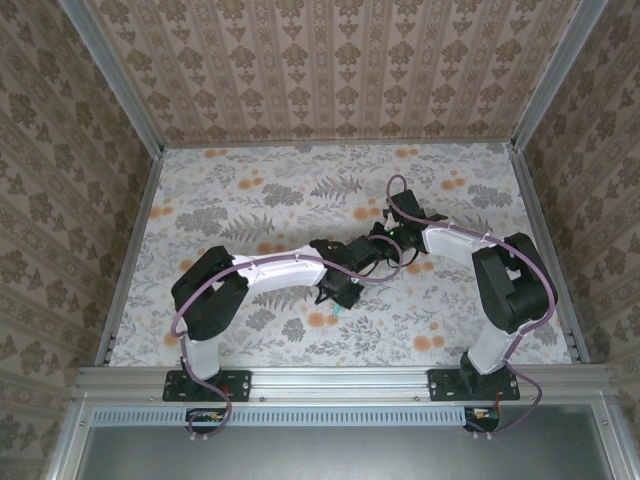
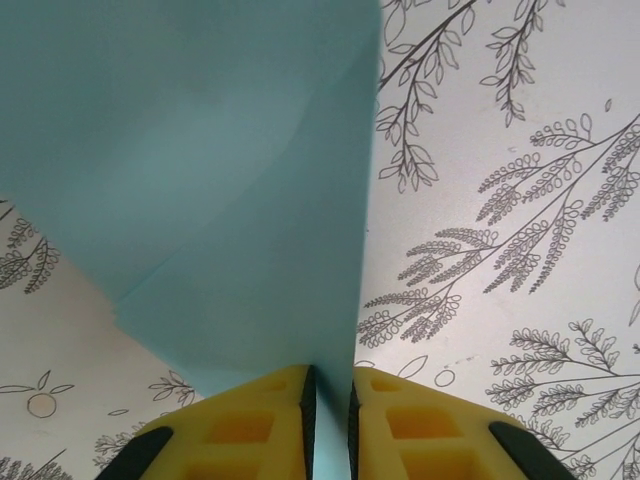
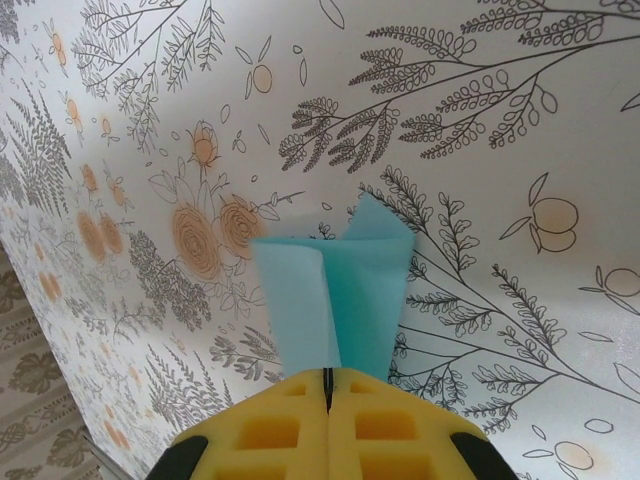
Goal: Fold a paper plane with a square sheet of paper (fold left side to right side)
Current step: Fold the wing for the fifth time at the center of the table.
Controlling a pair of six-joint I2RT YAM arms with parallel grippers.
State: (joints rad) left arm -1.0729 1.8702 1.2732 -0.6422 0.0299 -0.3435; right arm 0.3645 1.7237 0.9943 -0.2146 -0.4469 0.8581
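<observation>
The square sheet of paper (image 2: 200,180) is light blue and held up off the table between both arms. In the left wrist view it spreads wide across the upper left, and its lower edge runs down between my left gripper's (image 2: 330,375) yellow fingers (image 2: 250,420), which stand close on either side of it. My right gripper (image 3: 327,375) is shut on another part of the sheet (image 3: 340,290), which curls up from its jaws in two leaves. From above, the two grippers (image 1: 337,298) (image 1: 375,245) meet at the table's middle, with a sliver of paper (image 1: 337,314) showing below the left one.
The flower-patterned tablecloth (image 1: 250,190) covers the table. Metal rails (image 1: 130,250) run along its left, right and near sides, and patterned walls (image 1: 330,70) close it in. Purple cables loop over both arms.
</observation>
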